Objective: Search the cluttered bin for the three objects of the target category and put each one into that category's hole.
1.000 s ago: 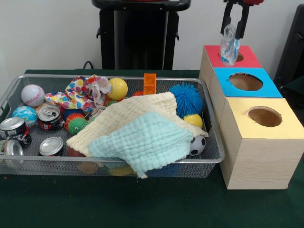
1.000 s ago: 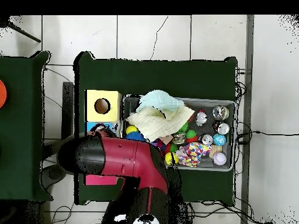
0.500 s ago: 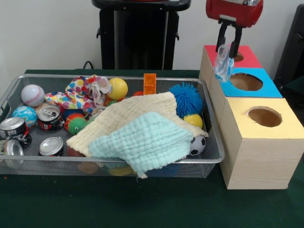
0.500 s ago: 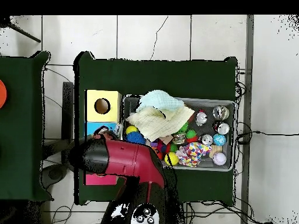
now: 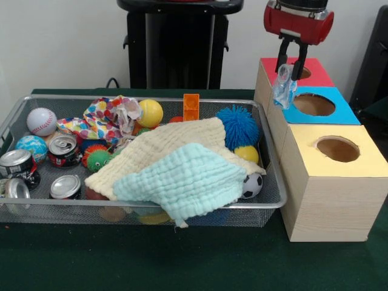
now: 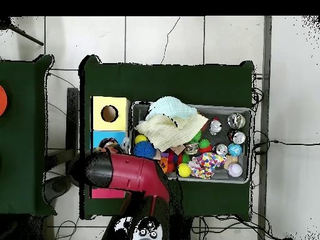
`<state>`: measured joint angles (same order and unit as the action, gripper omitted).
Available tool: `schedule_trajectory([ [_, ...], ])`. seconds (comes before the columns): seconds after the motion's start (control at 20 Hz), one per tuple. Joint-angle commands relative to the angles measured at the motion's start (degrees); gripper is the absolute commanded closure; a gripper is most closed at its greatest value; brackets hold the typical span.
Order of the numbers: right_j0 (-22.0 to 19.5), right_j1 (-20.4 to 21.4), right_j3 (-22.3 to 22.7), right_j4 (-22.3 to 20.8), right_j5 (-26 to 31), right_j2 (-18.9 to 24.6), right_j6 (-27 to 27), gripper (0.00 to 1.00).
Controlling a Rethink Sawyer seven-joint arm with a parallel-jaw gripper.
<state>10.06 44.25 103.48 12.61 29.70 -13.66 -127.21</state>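
While its hand point(image 5: 289, 68) pinches a crumpled clear plastic bottle point(image 5: 283, 88) from above, bottle dangling below the fingertips, over the seam between red box point(image 5: 315, 76) and blue box point(image 5: 342, 113), beside the wire bin point(image 5: 270, 182).

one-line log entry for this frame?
gripper: shut on clear plastic bottle | position: above red box/blue box edge | bin: cloths covering clutter

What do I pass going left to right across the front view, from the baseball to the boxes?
baseball → yellow ball → orange block → blue spiky ball → pincer holding clear plastic bottle → yellow-topped box
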Motion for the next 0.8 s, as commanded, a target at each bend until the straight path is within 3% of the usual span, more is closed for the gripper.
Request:
schedule_trajectory([
  [0.05, 4.6, -2.0, 0.4, 2.6, 9.5, -3.2, -18.9, 1.00],
  [0.25, 7.6, -2.8, -2.9, 0.7, 12.9, -8.6, -18.9, 1.00],
  [0.45, 9.1, -3.4, -0.1, 4.2, 8.5, -6.9, -20.1, 1.00],
  [0.6, 7.7, -4.9, 3.9, 8.4, 1.5, -2.6, -19.7, 1.00],
  [0.8, 7.5, -6.5, 5.1, 10.8, -1.9, -1.2, -18.5, 1.00],
])
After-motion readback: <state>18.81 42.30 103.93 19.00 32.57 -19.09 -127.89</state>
